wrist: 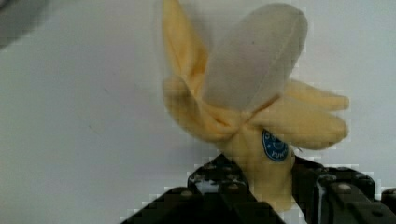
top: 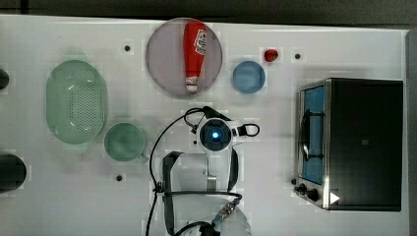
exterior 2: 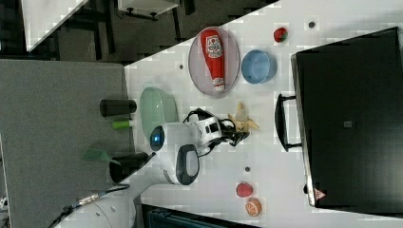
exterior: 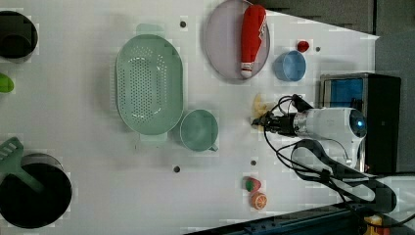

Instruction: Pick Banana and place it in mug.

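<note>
a: where the gripper (wrist: 266,196) comes in, do its black fingers (wrist: 219,186) have something between them?

b: yes. in the wrist view they press on both sides of the yellow lower part of the banana (wrist: 252,107), closed as far as it lets them. its peel is spread open above them and the pale inside stands out.

a: and where is the banana on the table (exterior: 73,132)?

b: in the left view the banana (exterior: 259,108) is at the tip of the gripper (exterior: 261,121), below the grey plate (exterior: 220,44) with the red ketchup bottle (exterior: 252,36). the mug (exterior: 198,129) is to the left view's left of it, apart, with bare white table between them.

a: what stands around the mug?

b: the green colander (exterior: 149,83) touches or nearly touches its rim on the upper left in the left view. the mug's handle points to the lower right there.

a: other edges near the arm?

b: the toaster oven (exterior: 362,117) is just behind the arm on the left view's right. the blue bowl (exterior: 289,66) is above the arm. the strawberry (exterior: 252,184) and orange slice (exterior: 258,200) lie near the table's lower edge in the left view, well apart from the mug.
</note>
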